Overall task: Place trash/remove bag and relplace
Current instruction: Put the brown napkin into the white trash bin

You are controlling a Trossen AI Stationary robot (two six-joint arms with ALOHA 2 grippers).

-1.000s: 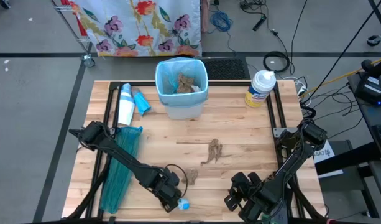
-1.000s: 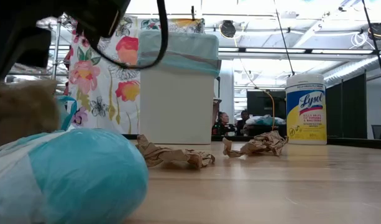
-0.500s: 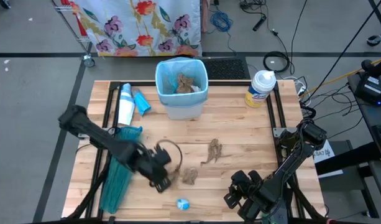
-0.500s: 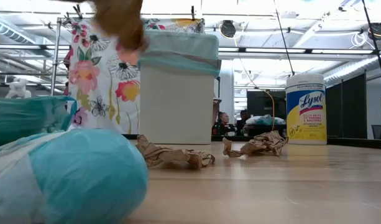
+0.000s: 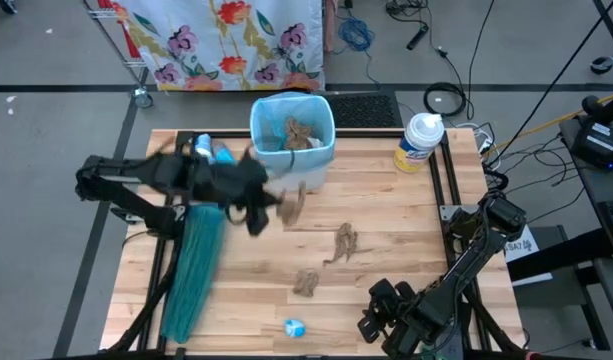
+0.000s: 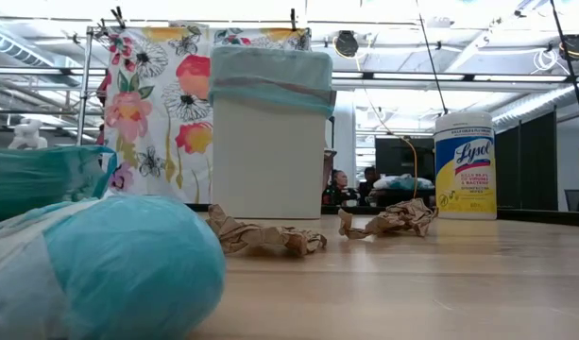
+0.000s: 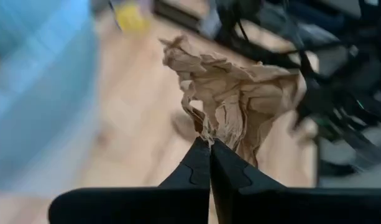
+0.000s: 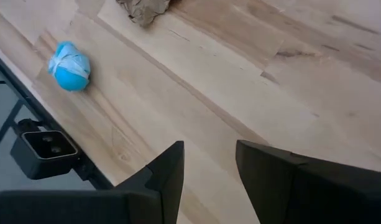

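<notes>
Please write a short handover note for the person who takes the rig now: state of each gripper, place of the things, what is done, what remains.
Left gripper: jaws shut on a brown scrap, in the air beside the bin.
Right gripper: open, empty, waiting at the table's near right edge.
Done: some brown scraps lie in the lined bin.
Left: drop the held scrap; two brown scraps and a blue wad remain on the table. Then swap the liner; the teal bag lies at the left side.

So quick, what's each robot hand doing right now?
Left end effector: closed, holding a brown paper scrap.
Right end effector: open, holding nothing.
</notes>
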